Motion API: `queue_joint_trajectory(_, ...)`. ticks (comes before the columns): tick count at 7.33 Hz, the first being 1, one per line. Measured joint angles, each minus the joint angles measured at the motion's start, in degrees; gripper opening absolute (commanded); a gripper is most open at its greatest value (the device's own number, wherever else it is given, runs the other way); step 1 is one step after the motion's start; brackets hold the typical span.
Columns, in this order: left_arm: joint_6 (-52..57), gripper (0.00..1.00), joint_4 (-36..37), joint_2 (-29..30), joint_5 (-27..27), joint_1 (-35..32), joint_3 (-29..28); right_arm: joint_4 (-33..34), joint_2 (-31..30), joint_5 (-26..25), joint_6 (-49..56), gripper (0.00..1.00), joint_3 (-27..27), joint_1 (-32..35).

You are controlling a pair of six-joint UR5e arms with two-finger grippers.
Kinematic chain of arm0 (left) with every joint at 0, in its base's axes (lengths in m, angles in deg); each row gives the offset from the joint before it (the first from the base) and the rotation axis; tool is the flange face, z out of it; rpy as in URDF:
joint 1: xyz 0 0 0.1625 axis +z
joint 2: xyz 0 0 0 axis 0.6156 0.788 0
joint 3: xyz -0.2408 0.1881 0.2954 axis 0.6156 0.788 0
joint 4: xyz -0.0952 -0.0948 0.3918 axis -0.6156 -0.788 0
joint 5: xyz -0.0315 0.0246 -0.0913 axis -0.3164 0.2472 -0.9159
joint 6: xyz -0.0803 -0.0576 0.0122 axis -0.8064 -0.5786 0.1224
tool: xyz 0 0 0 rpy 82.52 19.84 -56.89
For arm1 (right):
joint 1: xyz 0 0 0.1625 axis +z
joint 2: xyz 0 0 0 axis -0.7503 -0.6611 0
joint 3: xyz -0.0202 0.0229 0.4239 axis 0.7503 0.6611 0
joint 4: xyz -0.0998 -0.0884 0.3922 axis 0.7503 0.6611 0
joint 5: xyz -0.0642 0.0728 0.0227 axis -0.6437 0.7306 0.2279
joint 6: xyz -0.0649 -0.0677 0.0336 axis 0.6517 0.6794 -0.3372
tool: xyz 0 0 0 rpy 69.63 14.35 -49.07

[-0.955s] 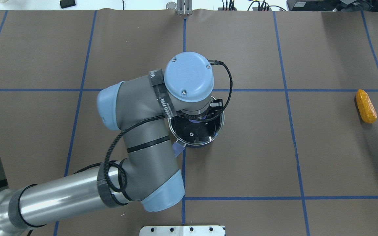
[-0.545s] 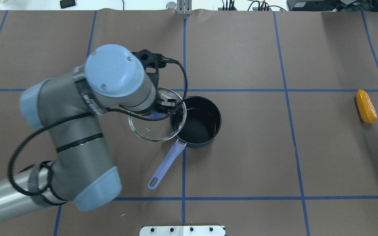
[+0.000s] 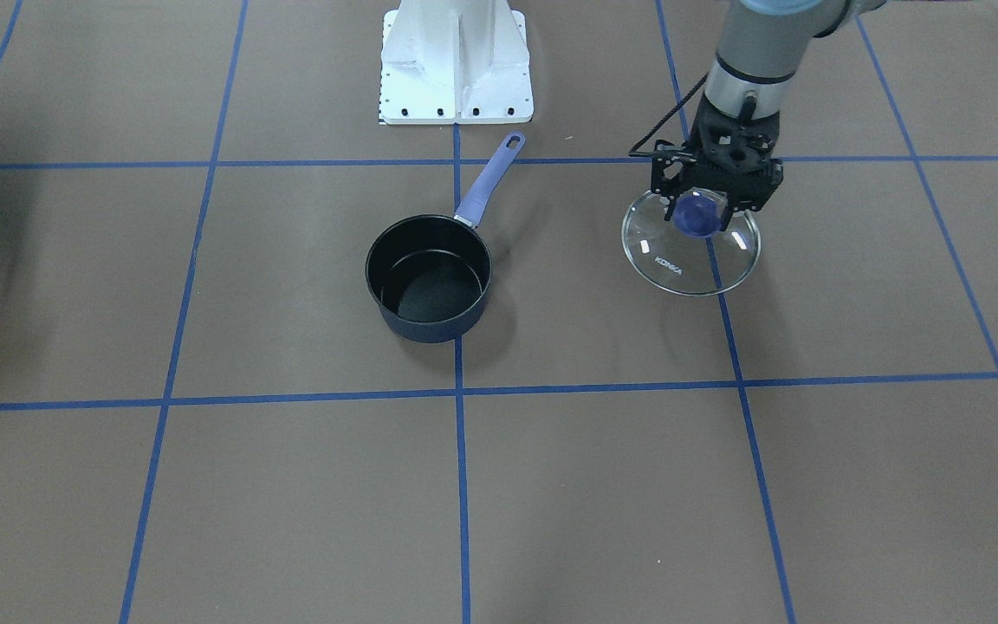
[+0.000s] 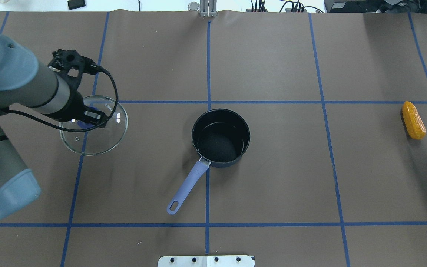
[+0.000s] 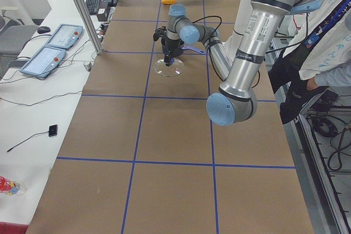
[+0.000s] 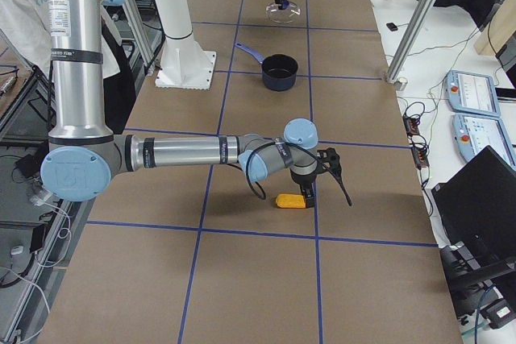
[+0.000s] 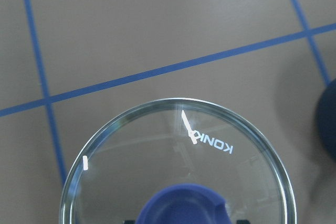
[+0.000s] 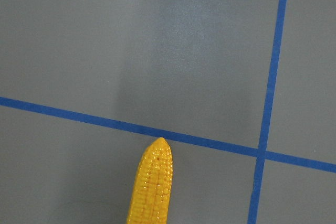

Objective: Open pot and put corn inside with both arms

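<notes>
The pot (image 4: 221, 137) stands open at mid table, its lavender handle (image 4: 187, 185) pointing toward the robot; it also shows in the front view (image 3: 428, 277). My left gripper (image 3: 696, 212) is shut on the purple knob (image 3: 696, 218) of the glass lid (image 4: 94, 128) and holds it high over the table, well to the pot's left. The left wrist view shows the lid (image 7: 178, 156) from above. The corn (image 4: 413, 120) lies on the table at the far right. My right gripper (image 6: 309, 187) hangs right over the corn (image 6: 292, 201); it is wide open. The right wrist view shows the corn's tip (image 8: 152, 182).
The white base stand (image 3: 456, 61) sits in front of the pot's handle. Blue tape lines grid the brown table. A person (image 5: 329, 42) stands at the robot's side of the table. Control pendants (image 5: 49, 53) lie on the side bench.
My left arm lifted the glass lid off the pot and swung it far to the left. The pot now stands open. The corn has not moved.
</notes>
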Motion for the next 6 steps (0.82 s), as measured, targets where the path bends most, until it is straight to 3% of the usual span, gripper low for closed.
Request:
queue_joint_trajectory(2,9.4,0.10,-5.5,-9.2,-4.6,-5.0,-0.2,0.0,0.2,-0.3,0.0,1.00,0.3,-0.2)
queue_joint_trajectory(4,13.4,0.10,-15.7,-17.2,-8.3,-7.2,-2.5,0.0,0.3,-0.4,0.0,1.00,0.3,-0.3)
queue_joint_trajectory(6,16.0,0.16,-31.5,-21.7,-9.5,-7.8,-11.0,0.0,0.3,-0.5,0.0,1.00,0.3,-0.3)
